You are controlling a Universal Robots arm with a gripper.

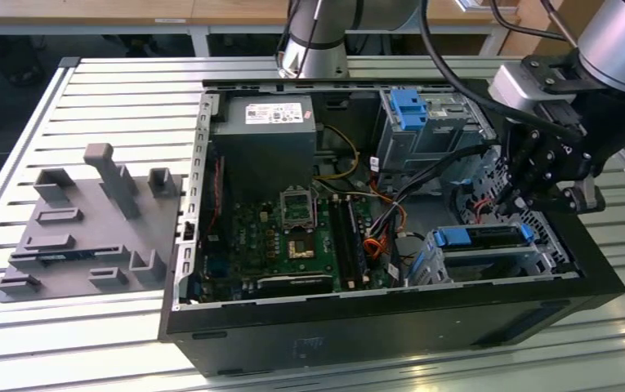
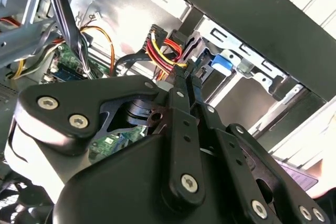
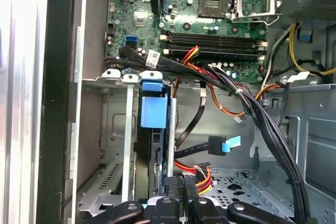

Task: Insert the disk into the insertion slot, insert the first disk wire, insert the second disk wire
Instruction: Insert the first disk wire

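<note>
Disk (image 1: 484, 237): one, bright blue caddy frame, seated in grey insertion slot (image 1: 478, 266). Claw (image 2: 187, 73) narrow, pinching connector of one red-yellow disk wire (image 2: 160, 51).

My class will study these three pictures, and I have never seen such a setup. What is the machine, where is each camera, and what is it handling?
A robot arm works inside an open computer case standing on a slatted table. The exterior view looks on from outside; both wrist views ride on the arm, looking along its gripper. The blue-framed disk already sits in the metal drive cage. The gripper, fingers closed, is at a red-and-yellow wire bundle beside the disk. A grey parts tray lies nearby.
</note>
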